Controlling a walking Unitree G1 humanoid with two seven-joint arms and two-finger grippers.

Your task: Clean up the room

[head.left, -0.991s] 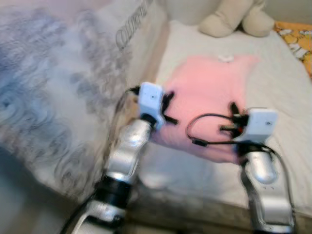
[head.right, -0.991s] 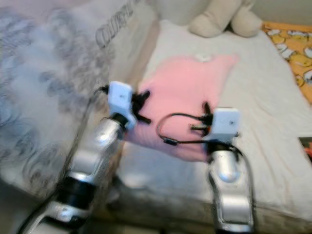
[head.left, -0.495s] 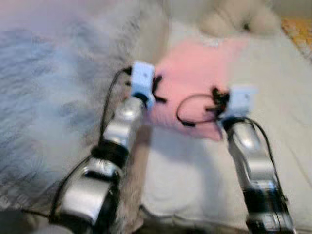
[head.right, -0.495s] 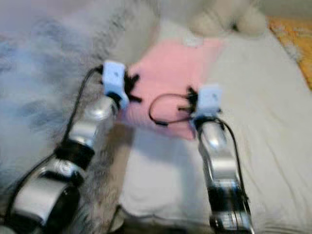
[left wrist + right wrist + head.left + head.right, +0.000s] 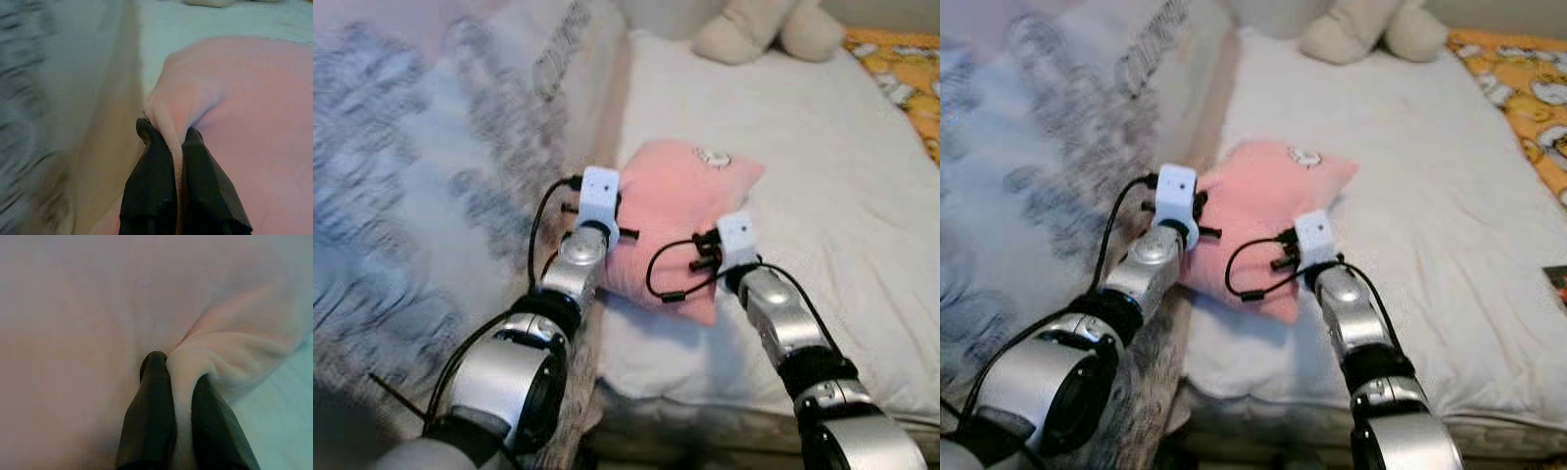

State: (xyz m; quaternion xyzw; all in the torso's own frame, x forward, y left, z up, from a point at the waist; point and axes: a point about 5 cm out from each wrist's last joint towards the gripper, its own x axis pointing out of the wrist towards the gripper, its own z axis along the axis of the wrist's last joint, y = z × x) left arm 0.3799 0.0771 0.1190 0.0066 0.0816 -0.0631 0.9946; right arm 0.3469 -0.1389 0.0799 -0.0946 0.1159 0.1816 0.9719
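Pinching the pink pillow [image 5: 680, 201] by opposite edges, my left gripper [image 5: 168, 142] and right gripper [image 5: 178, 377] hold it above the open white bed [image 5: 842, 186].

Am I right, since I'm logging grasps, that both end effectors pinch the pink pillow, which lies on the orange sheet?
Not quite. Both the left end effector and the right end effector do pinch folds of the pink pillow, but the left eye view shows it on the white bedding, not the orange sheet.
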